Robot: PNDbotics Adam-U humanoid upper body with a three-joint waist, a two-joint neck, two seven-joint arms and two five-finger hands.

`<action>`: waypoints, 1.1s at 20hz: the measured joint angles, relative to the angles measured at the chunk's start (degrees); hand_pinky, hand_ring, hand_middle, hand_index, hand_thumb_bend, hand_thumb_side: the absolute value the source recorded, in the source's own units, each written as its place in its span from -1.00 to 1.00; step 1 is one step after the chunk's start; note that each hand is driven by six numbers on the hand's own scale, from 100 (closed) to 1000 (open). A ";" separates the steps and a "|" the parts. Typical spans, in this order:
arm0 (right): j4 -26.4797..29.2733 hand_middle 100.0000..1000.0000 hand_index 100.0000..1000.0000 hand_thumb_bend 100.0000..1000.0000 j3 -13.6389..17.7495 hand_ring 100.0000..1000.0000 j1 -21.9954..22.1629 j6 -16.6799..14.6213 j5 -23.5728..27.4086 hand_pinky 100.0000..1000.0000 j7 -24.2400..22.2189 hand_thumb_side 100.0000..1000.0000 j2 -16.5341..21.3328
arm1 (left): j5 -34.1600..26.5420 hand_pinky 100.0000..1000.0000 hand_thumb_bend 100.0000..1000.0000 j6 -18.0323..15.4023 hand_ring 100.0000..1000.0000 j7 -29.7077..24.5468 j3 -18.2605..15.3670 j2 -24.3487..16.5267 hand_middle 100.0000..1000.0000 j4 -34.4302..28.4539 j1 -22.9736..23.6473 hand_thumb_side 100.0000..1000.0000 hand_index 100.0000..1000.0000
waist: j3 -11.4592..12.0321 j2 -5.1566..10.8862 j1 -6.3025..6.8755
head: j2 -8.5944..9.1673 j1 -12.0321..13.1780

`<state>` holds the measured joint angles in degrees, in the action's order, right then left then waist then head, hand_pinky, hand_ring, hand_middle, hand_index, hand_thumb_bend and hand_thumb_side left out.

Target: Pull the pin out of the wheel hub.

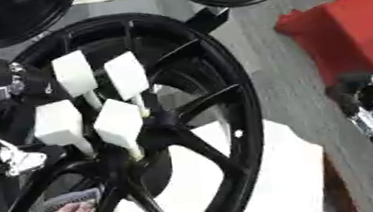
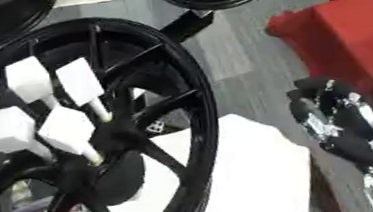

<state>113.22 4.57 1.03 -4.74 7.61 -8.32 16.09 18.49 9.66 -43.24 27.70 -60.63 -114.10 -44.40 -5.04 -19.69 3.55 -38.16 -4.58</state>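
I'm looking down on a black wheel [image 1: 223,88] with its spokes running in to the hub [image 2: 131,132]. Four pins stand out of the hub area, each a thin pale stem topped with a white block: two upper ones [image 1: 74,73] [image 1: 127,75] and two lower ones [image 1: 58,123] [image 1: 120,123]. They sit close together, the blocks nearly touching.

My left hand [image 1: 7,158] comes in at the left edge, dark with silver parts, just beside the lower-left pin. I cannot tell from either view whether its fingers are open or wrapped on anything — the edge of the view cuts off part of it. My right hand [image 2: 338,126] shows at the right edge, off the wheel, its fingers relaxed and holding nothing. Behind it lies a red object [image 1: 349,34]; under the wheel there is a white sheet [image 2: 243,182], and two more black rims show at the top.

My worry is the crowding. With the blocks packed this tight, I think a reach for one pin could easily knock or drag a neighbour. The stems look thin, so a pull that runs off the stem's line might bend or jam one in its hole. The wheel also seems propped at a tilt — a sideways tug could shift it, and I'd lose my alignment.
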 measured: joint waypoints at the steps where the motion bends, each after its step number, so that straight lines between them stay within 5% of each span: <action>1: 0.00 0.10 0.43 -0.51 0.00 0.50 0.00 0.01 0.00 0.98 0.01 -0.43 -0.10 | 0.17 0.52 -0.64 0.20 0.47 -0.03 0.03 0.13 0.24 0.00 -0.03 -0.09 0.59 | -0.02 -0.04 0.00 | 0.03 0.04; 9: 0.00 0.10 0.43 -0.50 0.00 0.50 0.00 0.31 -0.05 0.98 0.40 -0.43 -0.22 | 0.70 0.37 -0.98 1.66 0.19 0.12 0.30 0.30 -0.09 0.01 -0.25 -0.36 0.27 | 0.07 -0.12 0.00 | 0.04 0.15; 22: 0.00 0.10 0.44 -0.50 0.01 0.51 0.02 0.19 -0.05 0.98 0.77 -0.44 -0.23 | -2.35 0.19 -1.00 2.72 -0.09 3.30 -0.88 0.61 -0.50 0.00 -0.31 -0.83 -0.24 | 0.44 -0.12 -0.20 | 0.04 0.19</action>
<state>113.22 4.59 1.05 -4.55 7.56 -7.54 15.86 16.14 12.38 -39.95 26.82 -60.01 -114.10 -44.70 -4.61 -19.81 3.35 -38.12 -4.39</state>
